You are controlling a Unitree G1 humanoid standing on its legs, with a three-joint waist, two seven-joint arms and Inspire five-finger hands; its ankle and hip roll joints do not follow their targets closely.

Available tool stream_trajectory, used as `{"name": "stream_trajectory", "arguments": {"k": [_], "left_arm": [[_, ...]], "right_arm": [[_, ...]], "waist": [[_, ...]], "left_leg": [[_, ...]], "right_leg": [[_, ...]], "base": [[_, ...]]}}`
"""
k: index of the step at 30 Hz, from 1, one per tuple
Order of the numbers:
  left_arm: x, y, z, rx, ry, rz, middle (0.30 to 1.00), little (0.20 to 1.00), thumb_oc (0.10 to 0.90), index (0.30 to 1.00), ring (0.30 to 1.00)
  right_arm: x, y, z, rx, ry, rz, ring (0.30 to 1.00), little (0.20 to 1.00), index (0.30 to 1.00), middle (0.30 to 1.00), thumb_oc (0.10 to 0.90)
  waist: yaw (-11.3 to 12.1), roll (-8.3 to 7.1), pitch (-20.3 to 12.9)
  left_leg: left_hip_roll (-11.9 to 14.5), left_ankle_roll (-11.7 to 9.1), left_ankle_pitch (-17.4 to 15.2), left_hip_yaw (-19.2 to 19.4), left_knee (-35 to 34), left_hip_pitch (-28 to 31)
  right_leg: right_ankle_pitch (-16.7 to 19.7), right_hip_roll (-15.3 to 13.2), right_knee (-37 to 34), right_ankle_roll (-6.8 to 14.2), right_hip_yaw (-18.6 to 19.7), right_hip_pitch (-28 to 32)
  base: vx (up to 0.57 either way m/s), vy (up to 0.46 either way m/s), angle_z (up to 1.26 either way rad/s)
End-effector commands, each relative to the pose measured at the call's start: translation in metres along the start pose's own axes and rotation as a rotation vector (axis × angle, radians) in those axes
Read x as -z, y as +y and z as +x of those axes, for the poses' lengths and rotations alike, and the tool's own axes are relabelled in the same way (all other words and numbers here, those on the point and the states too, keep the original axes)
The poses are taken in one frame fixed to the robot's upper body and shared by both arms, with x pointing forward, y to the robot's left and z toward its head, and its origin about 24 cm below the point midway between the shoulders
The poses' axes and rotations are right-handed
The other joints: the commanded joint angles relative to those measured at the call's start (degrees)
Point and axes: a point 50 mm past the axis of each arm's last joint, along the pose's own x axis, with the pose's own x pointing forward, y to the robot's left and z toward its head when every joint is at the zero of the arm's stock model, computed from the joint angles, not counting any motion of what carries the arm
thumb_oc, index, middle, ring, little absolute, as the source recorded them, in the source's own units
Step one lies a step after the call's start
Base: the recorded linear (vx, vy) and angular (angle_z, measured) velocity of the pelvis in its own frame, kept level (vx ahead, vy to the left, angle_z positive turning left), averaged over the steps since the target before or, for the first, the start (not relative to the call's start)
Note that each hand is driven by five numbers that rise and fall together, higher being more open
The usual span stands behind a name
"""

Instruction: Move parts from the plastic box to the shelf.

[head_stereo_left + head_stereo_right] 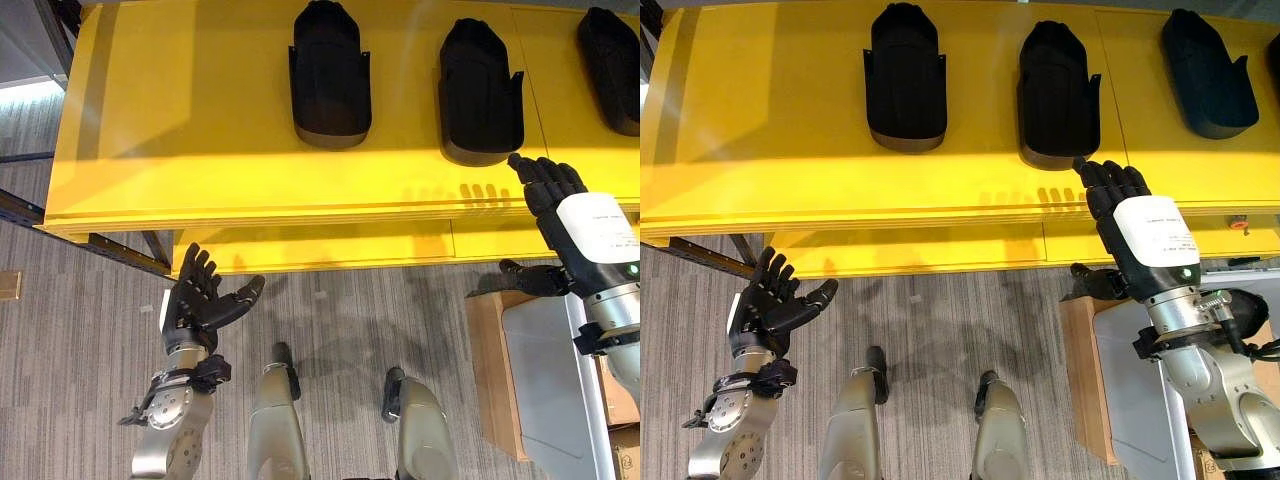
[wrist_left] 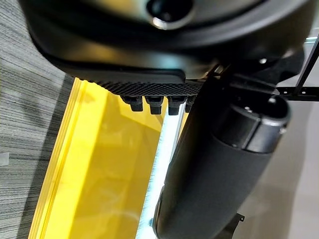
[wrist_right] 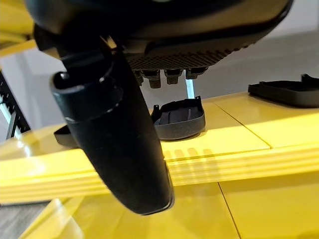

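Yellow shelf [image 1: 200,120] — four black parts [image 1: 330,75] lie on top.

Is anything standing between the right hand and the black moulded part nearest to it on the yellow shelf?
Nothing visible does. The right hand hangs open at the yellow shelf's front edge, fingers straight, apart from the nearest black moulded part just beyond its fingertips. Only bare yellow surface lies between. The left hand is open, high over the grey floor.
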Motion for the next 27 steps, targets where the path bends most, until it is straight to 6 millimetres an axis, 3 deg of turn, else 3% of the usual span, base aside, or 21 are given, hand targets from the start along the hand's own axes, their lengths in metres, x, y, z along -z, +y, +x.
{"name": "stream_trajectory", "arguments": {"k": [1,12,27], "left_arm": [[-0.034,-0.009,0.000,0.076,-0.182,0.030,1.000,1.000,0.900,1.000,1.000],[-0.036,-0.008,0.001,0.080,-0.190,0.025,1.000,1.000,0.900,1.000,1.000],[-0.038,-0.010,0.003,0.097,-0.193,0.020,1.000,1.000,0.900,1.000,1.000]], "right_arm": [[0.003,-0.028,0.020,0.105,-0.048,-0.084,1.000,1.000,1.000,1.000,0.900],[0.013,-0.031,0.031,0.087,-0.009,-0.049,1.000,1.000,1.000,1.000,0.900],[0.022,-0.016,0.043,0.029,0.046,0.071,1.000,1.000,1.000,1.000,0.900]], "waist": [[0.31,-0.24,-4.70],[1.07,-0.08,-3.53],[1.70,0.30,-2.33]], "left_leg": [[4.19,-2.66,0.75,-3.68,-1.98,2.25],[3.95,-2.71,1.34,-3.61,-2.78,2.66],[3.59,-2.61,1.56,-3.59,-2.93,2.61]], "right_leg": [[-0.42,0.11,-2.30,-1.82,1.63,3.81],[-0.64,-0.19,-1.67,-2.03,1.38,3.73],[-0.44,-0.59,-1.08,-2.16,1.23,3.42]], "base": [[0.00,0.000,0.00],[0.00,0.000,0.00],[0.00,-0.001,0.00]]}}
